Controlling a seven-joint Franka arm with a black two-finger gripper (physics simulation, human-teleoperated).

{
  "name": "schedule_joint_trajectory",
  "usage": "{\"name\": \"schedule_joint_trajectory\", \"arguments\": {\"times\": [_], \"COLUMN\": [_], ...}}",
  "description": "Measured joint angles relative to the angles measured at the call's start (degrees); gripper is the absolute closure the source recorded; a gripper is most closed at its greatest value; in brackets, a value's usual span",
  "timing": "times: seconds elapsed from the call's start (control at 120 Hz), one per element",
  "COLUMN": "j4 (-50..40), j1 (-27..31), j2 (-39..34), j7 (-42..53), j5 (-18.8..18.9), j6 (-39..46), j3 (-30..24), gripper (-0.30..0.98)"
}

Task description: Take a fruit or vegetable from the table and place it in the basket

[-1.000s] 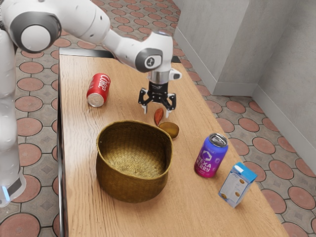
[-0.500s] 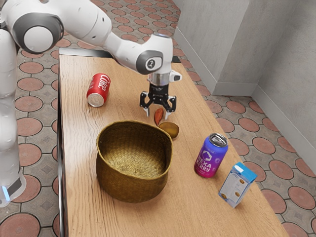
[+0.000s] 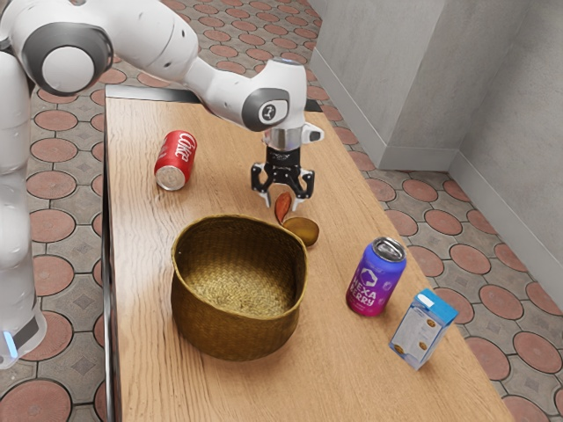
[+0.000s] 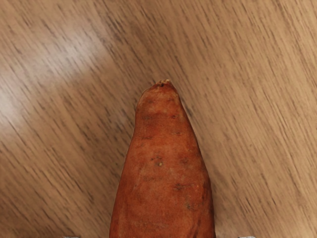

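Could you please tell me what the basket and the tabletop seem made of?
The basket looks like plant fibre, slightly glossy, judging by its fine weave. The tabletop looks like wood or wood-look laminate with a satin finish: it shows streaky grain and a soft, pale reflection.

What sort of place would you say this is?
Probably a plain indoor room, perhaps a patio: the floor has round reddish tiles, bare grey walls rise beside it, and a wooden table stands there.
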Motion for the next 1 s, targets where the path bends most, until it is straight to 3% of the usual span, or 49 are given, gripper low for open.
{"name": "schedule_joint_trajectory", "arguments": {"times": [0.1, 0.283, 0.4, 0.567, 0.708, 1.0], "j4": [0.00, 0.00, -0.46, -9.56, -13.24, -14.53], "j1": [0.11, -0.01, -0.98, -8.53, -9.35, -9.27], "j2": [-0.17, -2.44, -11.47, -24.81, -30.87, -30.79], "j7": [-0.31, -2.04, -4.41, -10.89, -17.27, -27.36], "j5": [-0.36, -0.36, 2.07, 3.54, 1.22, -7.04], "j6": [0.02, -0.03, -0.95, -2.70, -3.51, -4.11], "j3": [0.04, 0.05, -0.05, -2.31, -9.56, -16.50], "gripper": [0.48, 0.54, 0.53, 0.53, 0.52, 0.52]}}
